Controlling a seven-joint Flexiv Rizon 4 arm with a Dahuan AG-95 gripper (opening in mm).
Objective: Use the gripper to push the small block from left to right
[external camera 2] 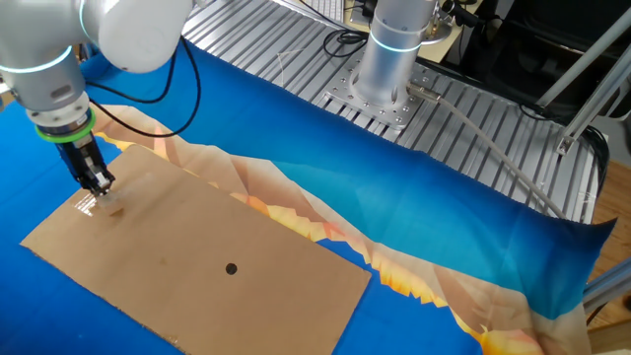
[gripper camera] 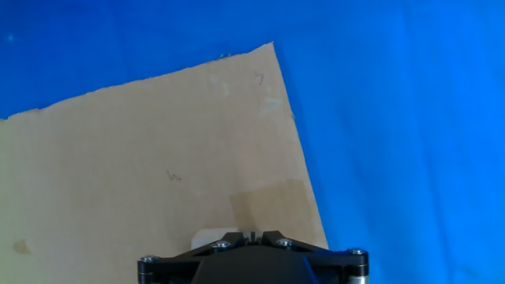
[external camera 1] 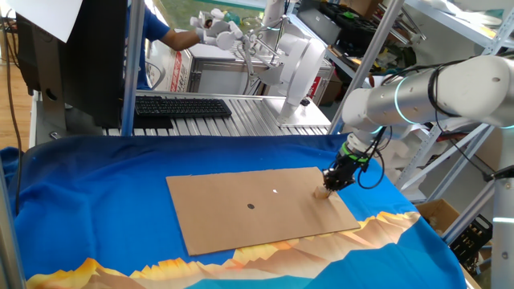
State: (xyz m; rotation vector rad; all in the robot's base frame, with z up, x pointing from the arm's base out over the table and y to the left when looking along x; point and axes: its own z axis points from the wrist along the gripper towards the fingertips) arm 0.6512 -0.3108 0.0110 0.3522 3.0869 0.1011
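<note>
Flat tan cardboard sheet (external camera 1: 261, 207) lies on the blue cloth-covered table (external camera 1: 96, 209), presumably as a smooth sliding surface for the push.

The black two-finger gripper (external camera 1: 328, 186) on the white arm (external camera 1: 434, 92) is low over the right end of the sheet in one fixed view, tips at or just above the cardboard. In the other fixed view the same gripper (external camera 2: 100, 184) is at the sheet's far-left corner area, pointing straight down.

The small tan wooden cube, the small block (external camera 1: 320, 193), shows as a faint nub right at the fingertips, just to their near-left in the one fixed view. In the other fixed view it is a pale lump (external camera 2: 112, 208) just beside the tips. Touching or a hair apart: cannot tell.

Fingers look drawn together in the hand view, only a thin seam between them at the bottom edge. Judgement: held together so they act as one blunt pusher rather than a grasp.

The small dark dot (external camera 1: 250, 205) sits mid-sheet, well apart to the left of the gripper.

Judgement: block is still near the right edge, so the push looks only just begun; most of the cardboard lies ahead.
</note>
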